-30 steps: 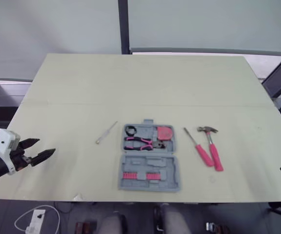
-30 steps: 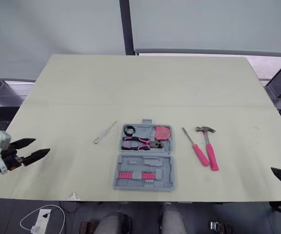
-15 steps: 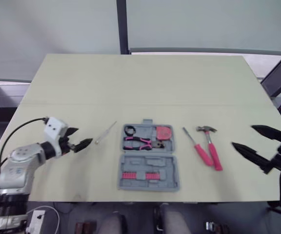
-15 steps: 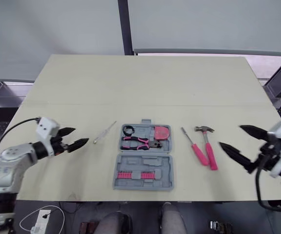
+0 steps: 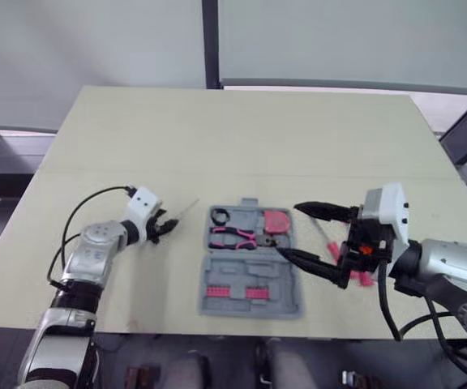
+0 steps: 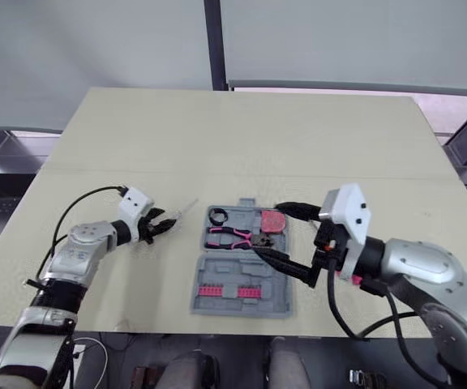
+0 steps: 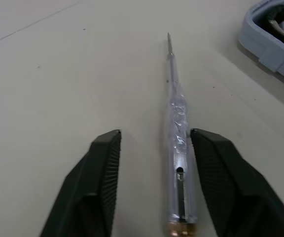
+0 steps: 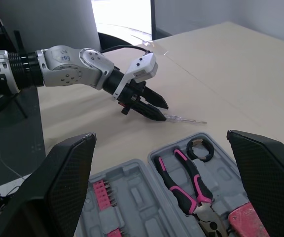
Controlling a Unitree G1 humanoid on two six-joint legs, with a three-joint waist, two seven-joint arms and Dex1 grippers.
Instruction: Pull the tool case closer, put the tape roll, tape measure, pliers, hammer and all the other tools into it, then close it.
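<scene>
The grey tool case (image 5: 250, 279) lies open near the table's front edge, holding a black tape roll (image 5: 219, 215), pink-handled pliers (image 5: 235, 237), a pink tape measure (image 5: 276, 220) and pink bits (image 5: 233, 292). My right gripper (image 5: 288, 229) hovers wide open over the case's right side. It partly hides the pink-handled hammer (image 5: 365, 279) and pink screwdriver (image 5: 318, 231). Left of the case lies a clear screwdriver (image 7: 179, 148). My left gripper (image 7: 157, 133) stands open astride its handle, without touching it.
The pale table (image 5: 242, 138) stretches bare behind the tools. The case sits a short way in from the front edge (image 5: 160, 328). A dark window post (image 5: 210, 44) rises beyond the far edge.
The left gripper has slid right up to the clear screwdriver's handle. The right gripper has swung left from the table's right side, past the hammer, to the case's right side.
</scene>
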